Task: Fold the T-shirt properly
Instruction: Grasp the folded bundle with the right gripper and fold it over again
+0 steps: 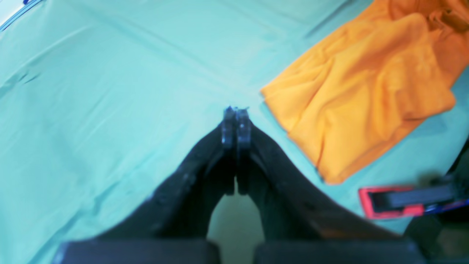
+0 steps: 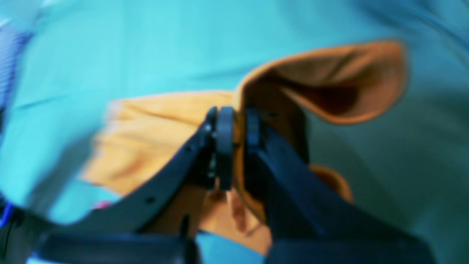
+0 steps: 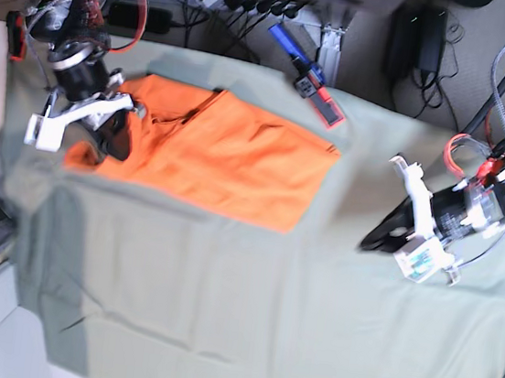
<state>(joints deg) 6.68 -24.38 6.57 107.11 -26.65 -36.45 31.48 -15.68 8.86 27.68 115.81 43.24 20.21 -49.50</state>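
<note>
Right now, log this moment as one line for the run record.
right gripper: shut on T-shirt edge, lifted | left gripper: shut, empty, over green cloth | fold: unfinished

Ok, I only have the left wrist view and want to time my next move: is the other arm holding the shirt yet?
Observer: Yes. The right tool is shut on a fold of the T-shirt, lifting that edge off the green cloth.
Operator: Which end of the shirt is that?
Observer: The end farthest from your arm, by the sleeve and collar in the base view.
Operator: And my tool?
Observer: The left tool is shut on nothing and sits apart from the shirt's near edge.
</note>
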